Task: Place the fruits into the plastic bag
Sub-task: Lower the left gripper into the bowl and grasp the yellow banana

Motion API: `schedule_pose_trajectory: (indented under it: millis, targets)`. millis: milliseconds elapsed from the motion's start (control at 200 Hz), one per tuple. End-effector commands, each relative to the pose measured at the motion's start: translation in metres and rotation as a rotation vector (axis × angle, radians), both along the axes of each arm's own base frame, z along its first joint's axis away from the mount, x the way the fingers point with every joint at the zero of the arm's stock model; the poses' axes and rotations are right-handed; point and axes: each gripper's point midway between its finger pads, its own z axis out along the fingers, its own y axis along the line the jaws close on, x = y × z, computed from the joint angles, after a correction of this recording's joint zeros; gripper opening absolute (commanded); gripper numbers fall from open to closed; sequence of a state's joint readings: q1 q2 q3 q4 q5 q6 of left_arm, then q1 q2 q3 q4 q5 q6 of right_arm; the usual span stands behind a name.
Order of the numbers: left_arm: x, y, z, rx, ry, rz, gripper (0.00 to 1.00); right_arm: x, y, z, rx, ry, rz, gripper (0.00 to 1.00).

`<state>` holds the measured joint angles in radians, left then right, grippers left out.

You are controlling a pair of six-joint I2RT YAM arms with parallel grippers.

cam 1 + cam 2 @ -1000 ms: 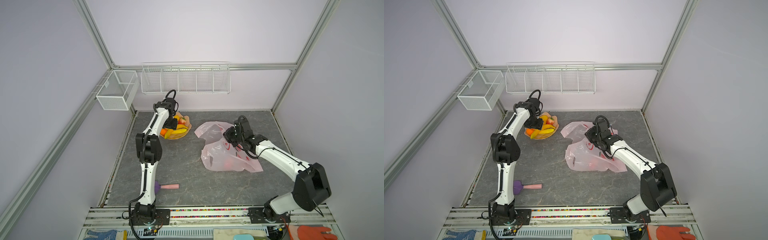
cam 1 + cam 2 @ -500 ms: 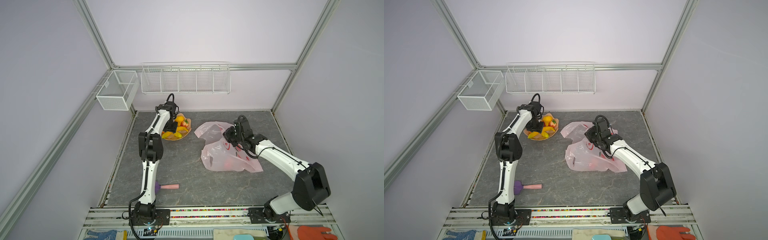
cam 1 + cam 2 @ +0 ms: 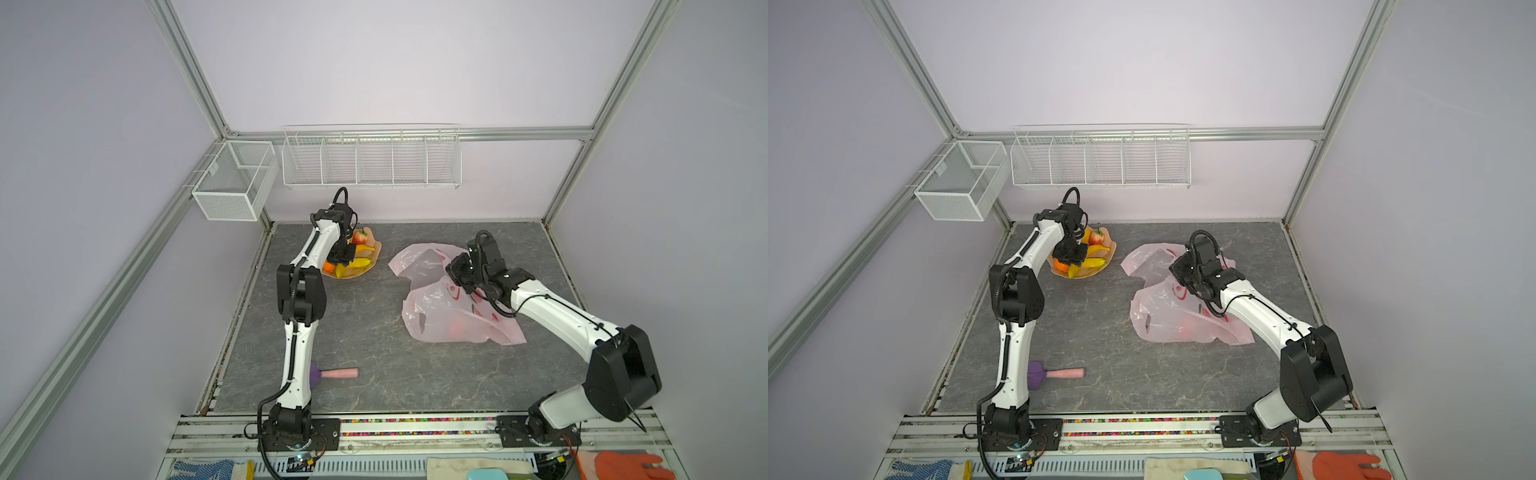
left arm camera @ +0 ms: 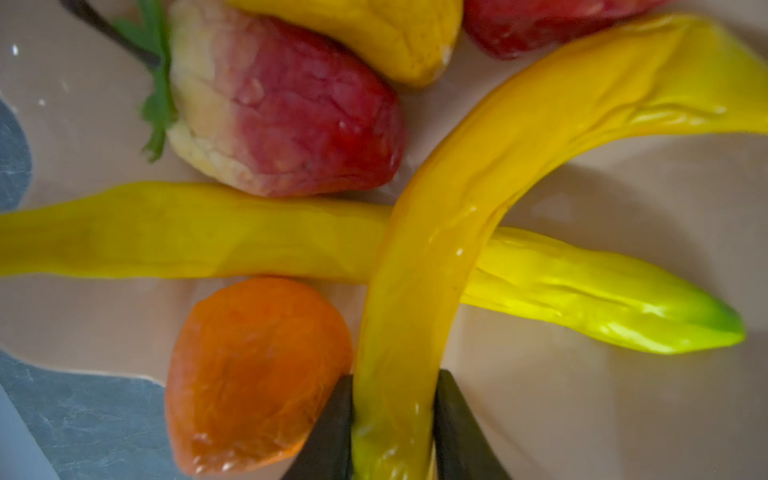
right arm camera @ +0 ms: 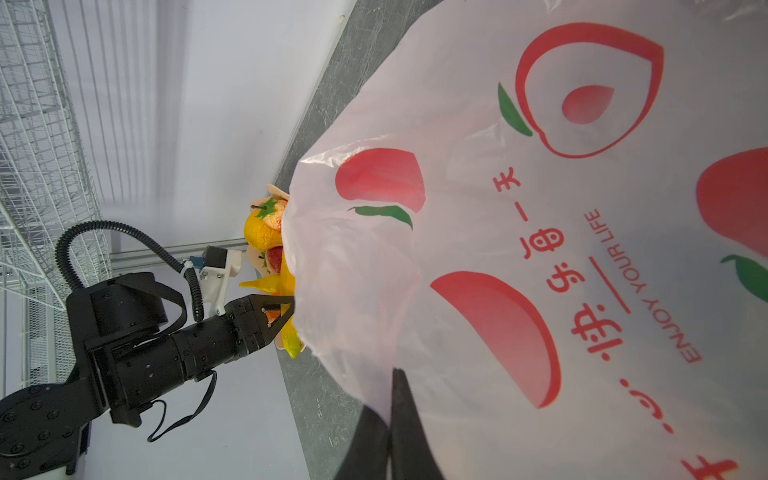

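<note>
Grip: left gripper (image 4: 392, 428) pinches the top banana (image 4: 478, 187) around its middle, right gripper (image 5: 388, 415) clamps the plastic bag (image 5: 540, 208) rim; lift straight off the lower banana (image 4: 166, 241), then carry right.

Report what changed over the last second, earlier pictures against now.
The left gripper lowered into the peach scalloped bowl and its jaws closed on the curved yellow toy banana. Unchanged: the right gripper stays shut on the translucent pink plastic bag; the purple-headed, pink-handled utensil lies where it was.
</note>
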<state>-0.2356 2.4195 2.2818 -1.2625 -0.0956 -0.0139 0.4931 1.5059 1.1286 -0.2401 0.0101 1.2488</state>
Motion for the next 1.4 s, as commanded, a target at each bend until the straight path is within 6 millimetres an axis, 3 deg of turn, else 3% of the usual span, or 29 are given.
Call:
schedule_pose_trajectory:
  millis: [0, 280, 760, 1100, 1225, 1395]
  targets:
    - [-0.011, 0.0, 0.009, -0.023, 0.019, 0.015, 0.24, 0.005, 0.001, 0.005, 0.004, -0.004, -0.013, 0.06]
    - [-0.012, -0.004, 0.049, -0.062, -0.059, 0.032, 0.16, 0.004, -0.001, 0.004, 0.001, 0.001, -0.014, 0.06]
    - [-0.052, -0.009, 0.099, -0.024, -0.139, -0.059, 0.14, 0.003, 0.0, 0.003, 0.006, 0.003, -0.013, 0.06]
    - [-0.11, -0.028, 0.108, 0.012, -0.21, -0.192, 0.14, -0.001, -0.002, 0.002, 0.004, 0.006, -0.013, 0.06]
    - [-0.136, -0.043, 0.102, 0.018, -0.231, -0.291, 0.14, -0.001, -0.002, 0.001, 0.005, 0.006, -0.012, 0.06]
    - [-0.148, -0.055, 0.091, -0.014, -0.218, -0.349, 0.13, -0.002, -0.001, 0.0, 0.007, 0.008, -0.008, 0.06]
